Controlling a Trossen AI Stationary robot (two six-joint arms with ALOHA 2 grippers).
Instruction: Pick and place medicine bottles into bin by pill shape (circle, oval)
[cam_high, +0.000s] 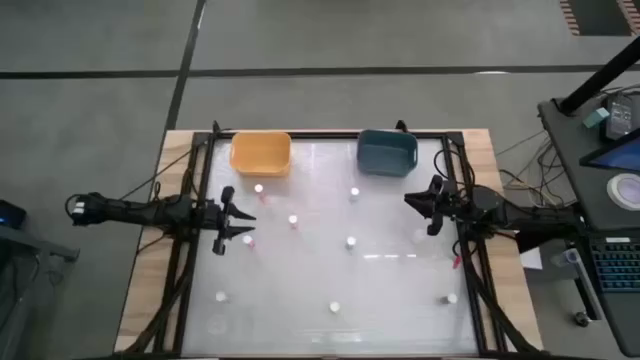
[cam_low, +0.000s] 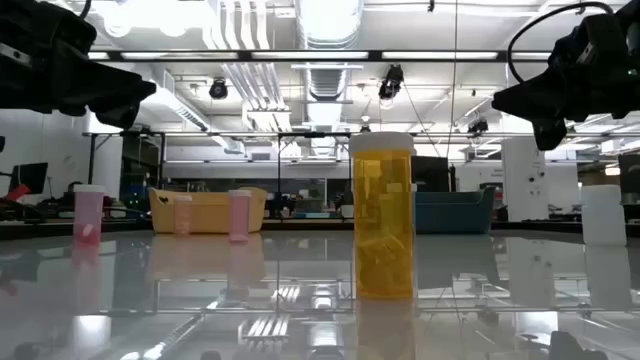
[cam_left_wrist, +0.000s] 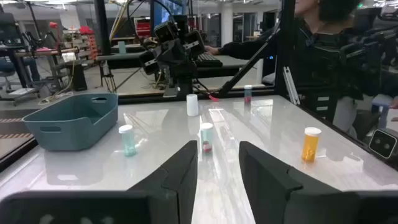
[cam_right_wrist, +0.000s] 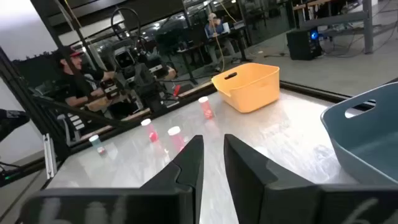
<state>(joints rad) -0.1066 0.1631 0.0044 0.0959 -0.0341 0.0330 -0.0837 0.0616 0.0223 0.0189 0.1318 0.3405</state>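
Observation:
Several tiny white-capped medicine bottles stand upright on the glossy white table (cam_high: 390, 280), among them ones at the middle (cam_high: 351, 242), far middle (cam_high: 354, 193) and left (cam_high: 293, 220). An amber bottle (cam_low: 383, 215) stands close to the low camera. My left gripper (cam_high: 243, 216) is open and empty above the table's left part, beside a pinkish bottle (cam_high: 248, 240); ahead of its fingers (cam_left_wrist: 217, 168) stands a bottle (cam_left_wrist: 206, 137). My right gripper (cam_high: 412, 203) is open and empty above the right part; its wrist view (cam_right_wrist: 213, 158) shows pinkish bottles (cam_right_wrist: 175, 137) ahead.
An orange bin (cam_high: 261, 153) stands at the far left and a blue bin (cam_high: 387, 152) at the far right. Black frame rails (cam_high: 190, 250) run along the table's sides. A person (cam_left_wrist: 336, 37) is beyond the right edge, near a desk with a laptop (cam_high: 610, 250).

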